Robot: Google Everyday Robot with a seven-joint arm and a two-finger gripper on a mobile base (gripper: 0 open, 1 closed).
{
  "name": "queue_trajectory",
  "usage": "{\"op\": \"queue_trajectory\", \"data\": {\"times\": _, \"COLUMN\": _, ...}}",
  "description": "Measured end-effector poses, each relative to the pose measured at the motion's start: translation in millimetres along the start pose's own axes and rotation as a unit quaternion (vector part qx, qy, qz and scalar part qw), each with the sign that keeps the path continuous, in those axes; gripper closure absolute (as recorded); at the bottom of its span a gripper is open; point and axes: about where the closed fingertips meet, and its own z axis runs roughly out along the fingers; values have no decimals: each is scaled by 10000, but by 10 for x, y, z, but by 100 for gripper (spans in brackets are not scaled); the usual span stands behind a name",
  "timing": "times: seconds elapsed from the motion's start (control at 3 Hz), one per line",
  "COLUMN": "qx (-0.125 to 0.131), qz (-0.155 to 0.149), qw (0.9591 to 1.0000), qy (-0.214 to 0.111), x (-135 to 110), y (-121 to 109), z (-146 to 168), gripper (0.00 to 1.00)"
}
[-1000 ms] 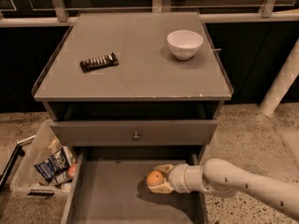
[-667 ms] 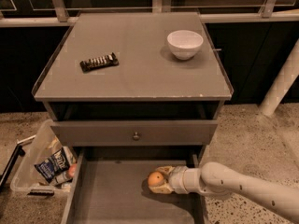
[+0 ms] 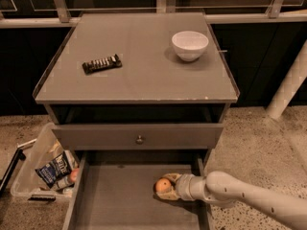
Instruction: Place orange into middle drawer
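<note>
The hand (image 3: 166,187) sits low over the open middle drawer (image 3: 115,202), near its right wall and towards the back of the floor. Its pale arm (image 3: 240,198) reaches in from the lower right. The orange (image 3: 162,185) lies between the two fingers, which close narrowly on it from the upper and lower sides, so the fruit is held at the tip of the hand, on its left end. Whether the orange touches the grey floor or hangs just above it cannot be told.

Above the open drawer, the drawer with the round knob (image 3: 96,136) is shut. On the bench (image 3: 144,83) stand a white bowl (image 3: 190,44) at the back right and a dark wrapped bar (image 3: 101,63) at the left, well apart. A clear bin (image 3: 29,174) of packets stands on the ground at the left.
</note>
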Motion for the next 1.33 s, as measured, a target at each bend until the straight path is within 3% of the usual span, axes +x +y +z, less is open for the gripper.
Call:
{"op": "queue_trajectory", "data": {"times": 0.33, "qx": 95, "qz": -51, "qw": 9999, "qy": -74, "x": 6, "y": -22, "z": 46, "gripper": 100}}
{"op": "queue_trajectory", "data": {"times": 1.33, "qx": 94, "qz": -51, "qw": 9999, "qy": -74, "x": 5, "y": -22, "z": 46, "gripper": 34}}
